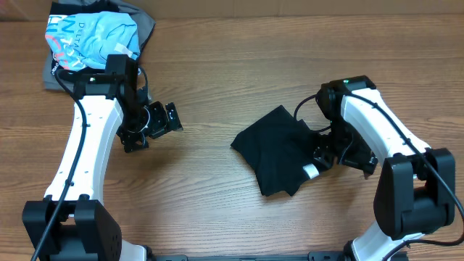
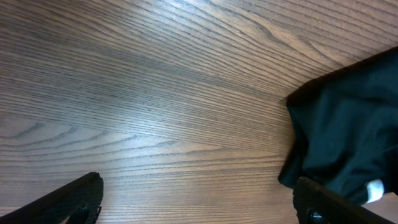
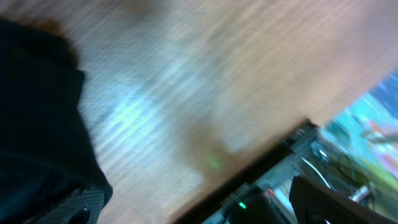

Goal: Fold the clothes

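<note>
– as far as it can be judged, how much of the folding is done?
– the black t-shirt (image 1: 275, 148) is seen right of the middle of the table (image 1: 217, 210), gathered into a compact but uneven packet. some folds are already made, it is thought, but the edges are not aligned, so a last fold and some flattening are left.
– and by what is it held?
– by nothing. the right gripper (image 1: 325, 156) is placed at the right edge of the cloth, just beside the white tag (image 1: 310, 172). its fingers are spread wide, and wood and, beyond its edge, some electronics are seen between them, though that view is blurred. the left gripper (image 1: 156, 123) is also wide open and empty, well apart from the t-shirt.
– can any writing be read?
– on the tag, no: it is too small. on the light blue shirt (image 1: 90, 36), laid over the grey garment (image 1: 54, 76) at the far left corner, dark letters are printed, but they cannot be read with certainty.
</note>
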### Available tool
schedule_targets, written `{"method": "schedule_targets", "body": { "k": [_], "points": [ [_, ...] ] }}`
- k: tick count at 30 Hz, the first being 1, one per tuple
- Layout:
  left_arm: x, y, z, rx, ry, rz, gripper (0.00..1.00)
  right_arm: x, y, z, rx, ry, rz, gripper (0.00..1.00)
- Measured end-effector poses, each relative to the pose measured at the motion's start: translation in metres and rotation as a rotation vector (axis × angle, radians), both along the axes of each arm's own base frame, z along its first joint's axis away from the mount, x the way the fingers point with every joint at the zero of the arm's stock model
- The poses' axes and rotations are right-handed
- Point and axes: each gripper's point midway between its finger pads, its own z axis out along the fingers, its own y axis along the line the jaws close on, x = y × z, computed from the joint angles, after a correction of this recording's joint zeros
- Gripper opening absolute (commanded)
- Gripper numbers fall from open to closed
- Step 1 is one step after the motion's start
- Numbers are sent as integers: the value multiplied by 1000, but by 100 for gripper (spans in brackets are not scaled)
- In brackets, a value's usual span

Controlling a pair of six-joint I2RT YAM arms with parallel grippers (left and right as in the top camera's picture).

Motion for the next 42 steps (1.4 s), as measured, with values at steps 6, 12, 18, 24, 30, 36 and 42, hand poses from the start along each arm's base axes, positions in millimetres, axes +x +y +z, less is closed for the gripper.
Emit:
{"method": "schedule_targets", "body": {
  "k": [6, 12, 18, 24, 30, 36, 42],
  "points": [
    [0, 0, 0, 0, -1, 0, 100, 41, 6, 24, 13, -180, -55, 100],
    [2, 0, 0, 0, -8, 0, 100, 121, 60, 52, 344, -554, -5, 91],
    [3, 0, 0, 0, -14, 0, 100, 145, 94, 49, 522, -642, 53, 52],
    [5, 0, 0, 0, -23, 0, 100, 143, 132, 9, 603, -615, 126, 27],
    [3, 0, 0, 0, -14, 0, 100, 104, 143, -41, 595, -423, 131, 23],
    [3, 0, 0, 0, -12, 0, 100, 61, 118, -46, 497, -248, 87, 24],
    [3, 0, 0, 0, -12, 0, 100, 29, 89, -42, 369, -110, 99, 34]
  ]
}}
